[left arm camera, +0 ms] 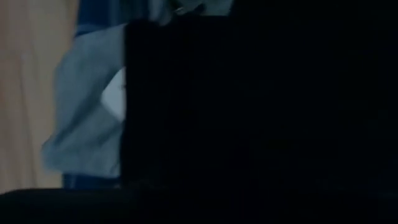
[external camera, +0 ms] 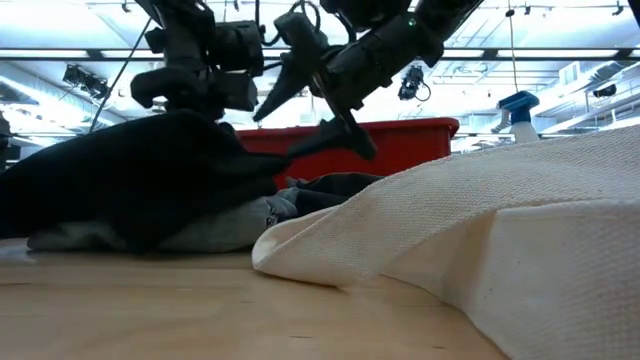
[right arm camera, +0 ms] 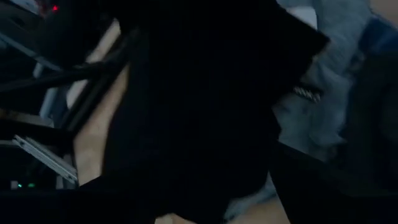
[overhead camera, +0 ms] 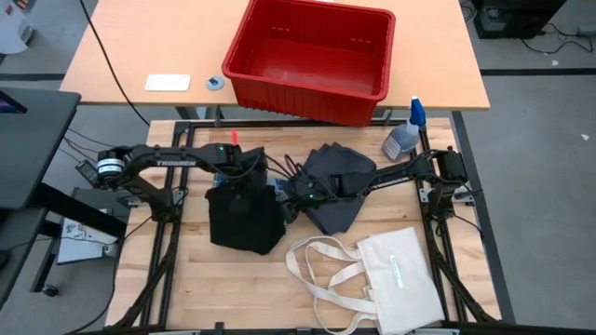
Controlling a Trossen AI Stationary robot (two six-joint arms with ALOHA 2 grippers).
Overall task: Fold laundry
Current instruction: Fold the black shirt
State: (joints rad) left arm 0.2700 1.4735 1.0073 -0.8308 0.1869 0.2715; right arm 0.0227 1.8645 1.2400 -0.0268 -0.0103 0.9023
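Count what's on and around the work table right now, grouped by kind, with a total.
Soft garments in view: 3 (black cloth piece, dark grey cloth piece, light blue-grey cloth piece)
Cream canvas tote bags with long handles: 1
Red plastic bins: 1
Clear spray bottles with blue top: 1
Total: 6

Both arms are matte black. The left arm (overhead camera: 168, 158) carries white lettering along its link and a silver ring near its base. The right arm (overhead camera: 410, 169) trails thin black cables, with what may be a small green light near its wrist.
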